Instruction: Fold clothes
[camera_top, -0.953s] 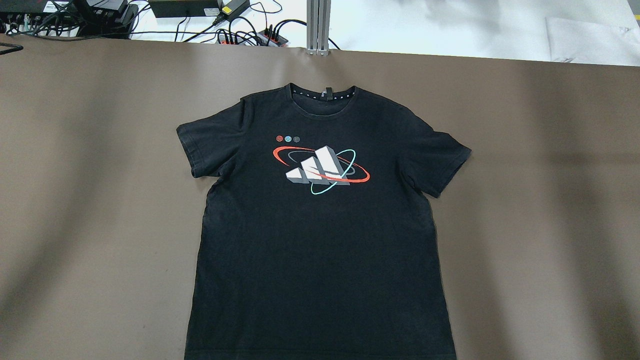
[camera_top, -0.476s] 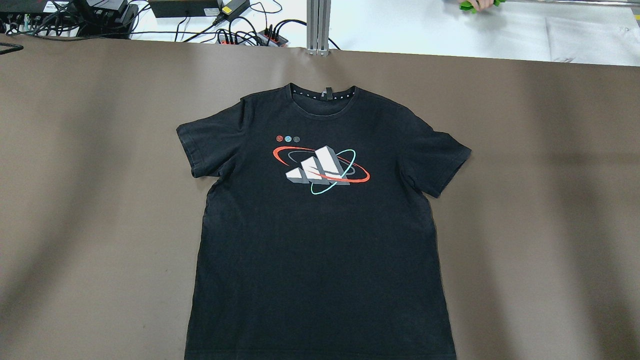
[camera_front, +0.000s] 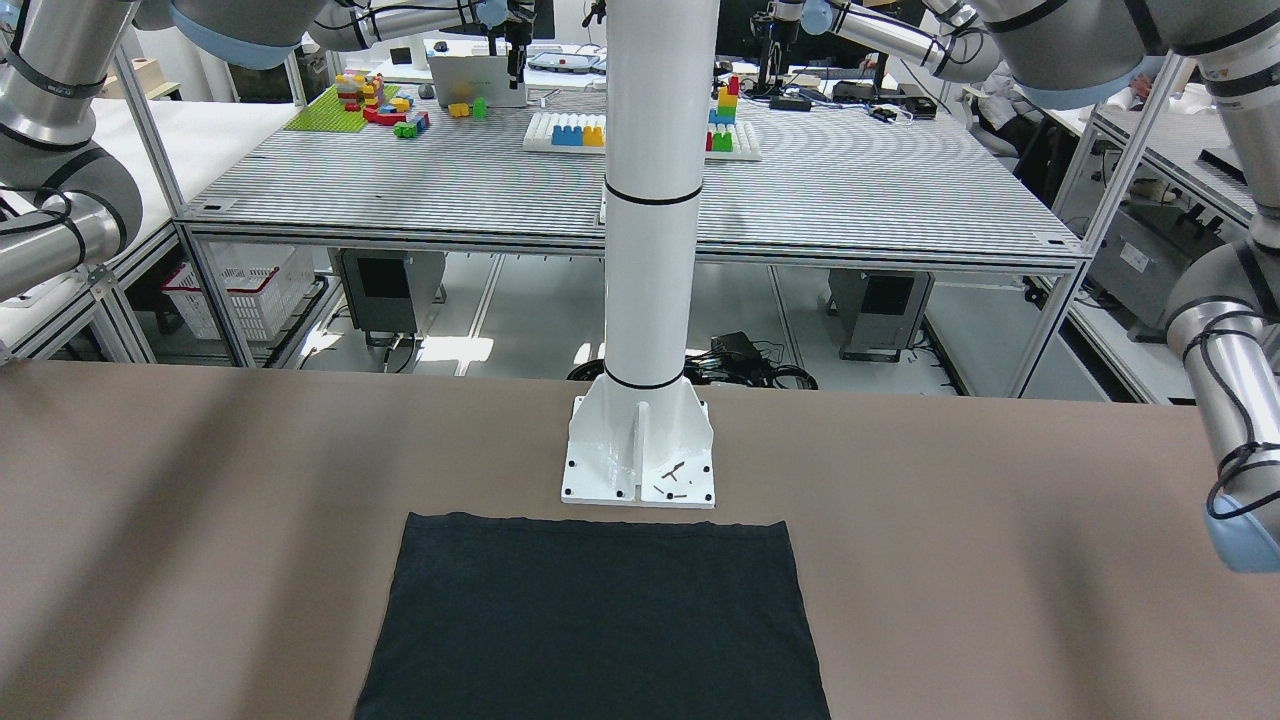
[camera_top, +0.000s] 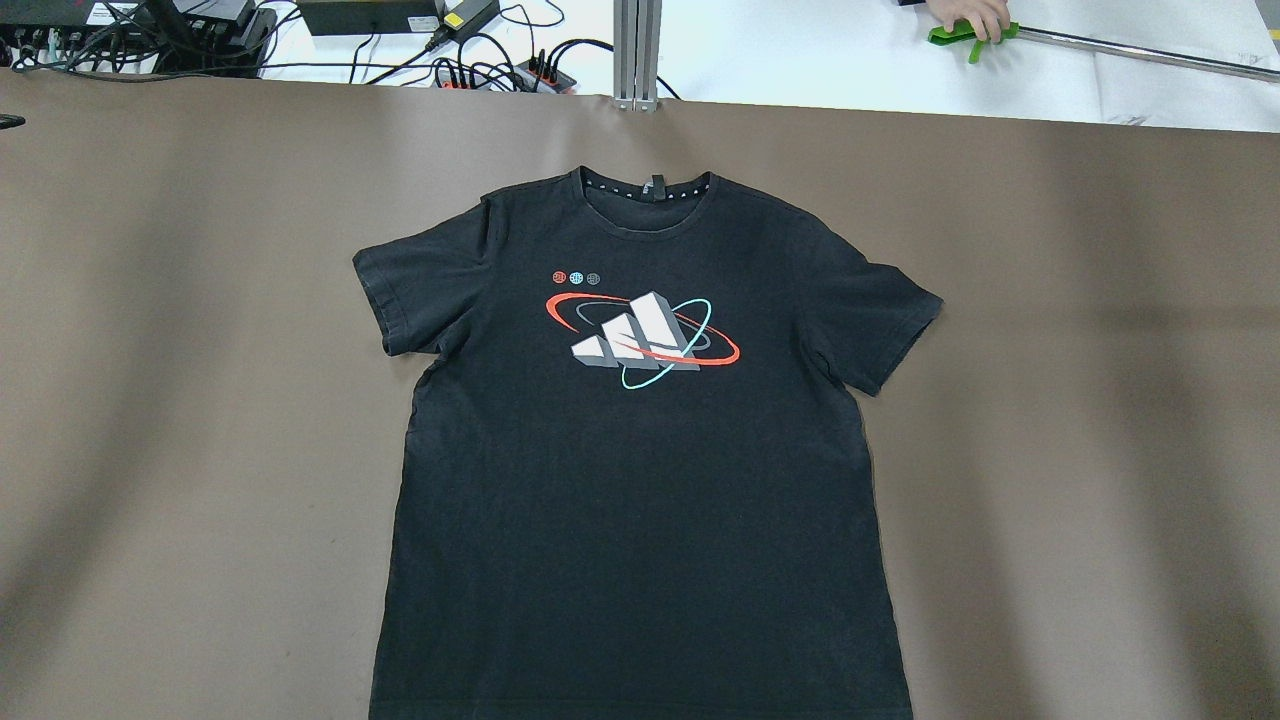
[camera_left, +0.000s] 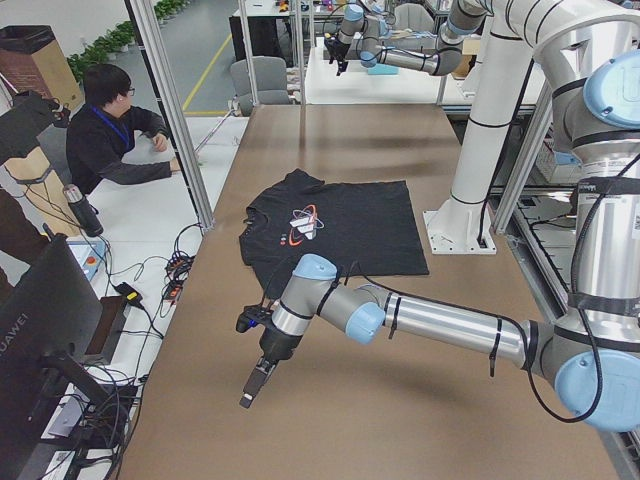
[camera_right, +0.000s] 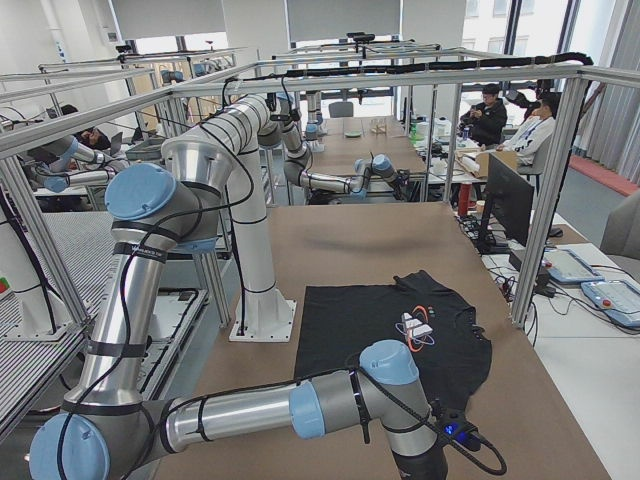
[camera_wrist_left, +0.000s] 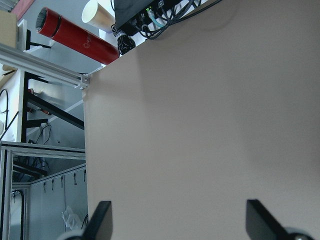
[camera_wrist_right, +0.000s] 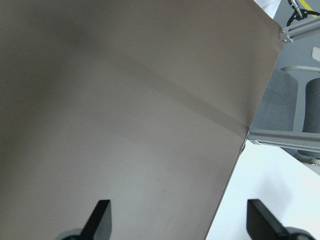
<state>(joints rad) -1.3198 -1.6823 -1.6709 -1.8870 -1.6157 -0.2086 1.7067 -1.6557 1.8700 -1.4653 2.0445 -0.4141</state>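
In the front-facing view you see the left arm and the right arm bent at the edges. The black T-shirt lies just before the white pillar's base plate. From overhead the shirt is spread flat, print up, on the brown table. In the left side view the left gripper points down over the table, and the shirt is well beyond its fingers. In the wrist views its fingers stand wide apart and hold nothing, and so do those of the right gripper. A red cylinder and a paper cup lie beyond the left fingertips.
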